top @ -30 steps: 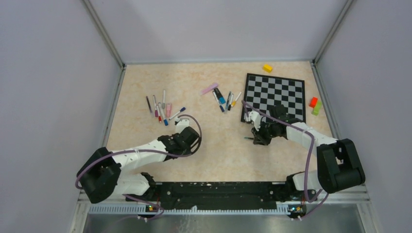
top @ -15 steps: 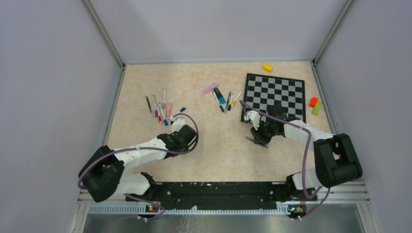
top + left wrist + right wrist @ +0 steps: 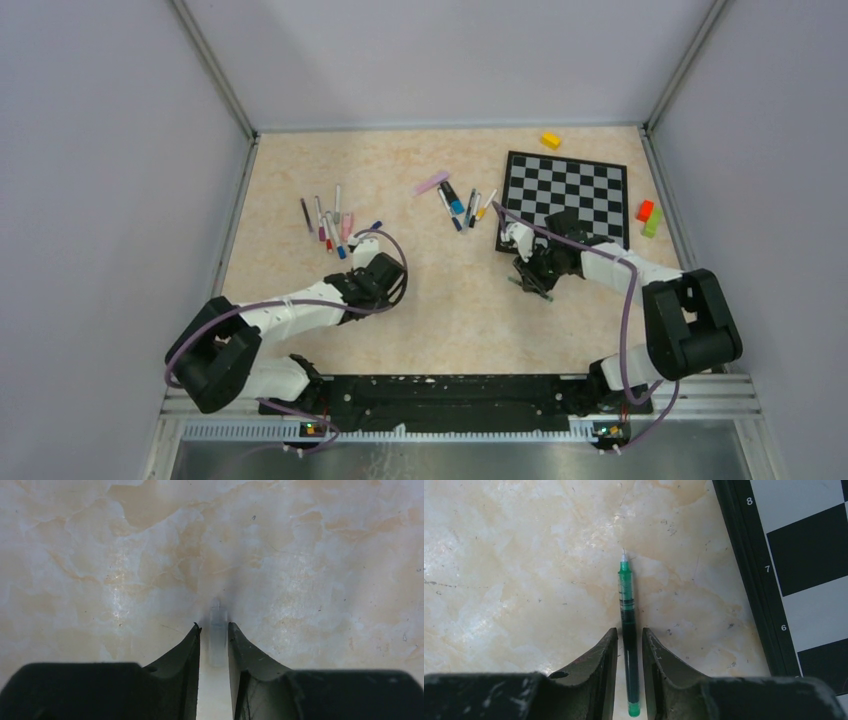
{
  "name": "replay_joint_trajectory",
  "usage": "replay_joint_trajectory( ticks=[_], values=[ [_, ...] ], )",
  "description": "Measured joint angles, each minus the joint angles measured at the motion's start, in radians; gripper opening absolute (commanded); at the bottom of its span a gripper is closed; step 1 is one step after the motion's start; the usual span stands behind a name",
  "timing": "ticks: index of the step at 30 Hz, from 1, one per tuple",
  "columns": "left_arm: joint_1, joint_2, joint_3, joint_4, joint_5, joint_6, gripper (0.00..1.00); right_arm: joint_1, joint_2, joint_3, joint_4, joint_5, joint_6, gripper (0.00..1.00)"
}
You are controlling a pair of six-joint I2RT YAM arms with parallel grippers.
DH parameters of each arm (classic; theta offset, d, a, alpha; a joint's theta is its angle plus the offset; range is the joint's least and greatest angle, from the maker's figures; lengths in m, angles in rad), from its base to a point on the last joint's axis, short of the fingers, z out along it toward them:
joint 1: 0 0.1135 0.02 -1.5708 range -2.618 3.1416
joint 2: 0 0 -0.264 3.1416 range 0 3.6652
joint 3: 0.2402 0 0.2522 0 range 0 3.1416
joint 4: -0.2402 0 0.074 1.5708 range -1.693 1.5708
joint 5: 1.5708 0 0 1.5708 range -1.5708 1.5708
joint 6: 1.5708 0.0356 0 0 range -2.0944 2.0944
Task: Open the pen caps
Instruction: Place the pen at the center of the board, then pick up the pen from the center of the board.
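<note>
Slightly open, the left fingers (image 3: 196, 634) stand narrowed to a slim slot, with a clear cap (image 3: 216, 617) loose between their tips. The cap's blurred, rounded end pokes out just past them over the marbled bench (image 3: 325, 555). In the top view that arm reaches to the near edge of a loose group of thin pens (image 3: 328, 222) on the left side of the bench. A navy cap (image 3: 376, 226), on the end of one pen, lies just beside the wrist.

The right fingers (image 3: 610, 639) are drawn in to just over the width of a green pen (image 3: 626, 592) and stand open around its dark barrel toward the back end. The pen runs straight out between them, its fine metal tip exposed. Whether it touches the bench cannot be told. To its right runs the black border of the chessboard (image 3: 744, 555), with 8, 7 and 6 printed along the edge.

From above, a second cluster of pens (image 3: 462, 205) lies on the far side between the two arms, and a pink cap (image 3: 432, 183) lies just beside its far left end. Some of these pens carry coloured ends, blue and orange among them, too small to make out further. A yellow block (image 3: 551, 140) sits beyond the chessboard near the back wall. A red block (image 3: 645, 210) and a green block (image 3: 653, 224) sit together to the right of the board.
</note>
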Motion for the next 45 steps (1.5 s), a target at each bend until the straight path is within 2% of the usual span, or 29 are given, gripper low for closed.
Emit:
replay_joint_trajectory(
  ticks=[9,15,20,26,31,35,45],
  values=[
    [0.001,0.006,0.005,0.005,0.002,0.003,0.35,0.0,0.004,0.01,-0.005,0.028,0.033,0.32],
    [0.004,0.005,0.016,-0.013,0.022,0.008,0.41,0.0,0.004,0.014,-0.013,0.023,0.042,0.36],
    [0.006,-0.028,0.023,-0.082,0.053,0.025,0.54,0.0,0.004,0.018,-0.023,0.023,0.053,0.41],
    [0.006,-0.097,0.06,-0.128,0.071,0.048,0.65,-0.002,-0.008,0.024,-0.043,0.003,0.069,0.43],
    [0.006,-0.128,0.078,-0.126,0.105,0.085,0.83,-0.013,-0.038,0.032,-0.061,-0.03,0.071,0.44],
    [0.006,-0.148,0.078,-0.089,0.167,0.138,0.92,-0.041,-0.071,0.053,-0.093,-0.079,0.066,0.45],
    [0.035,-0.154,0.081,0.141,0.355,0.26,0.96,-0.129,-0.188,0.071,-0.145,-0.196,0.053,0.49]
  ],
)
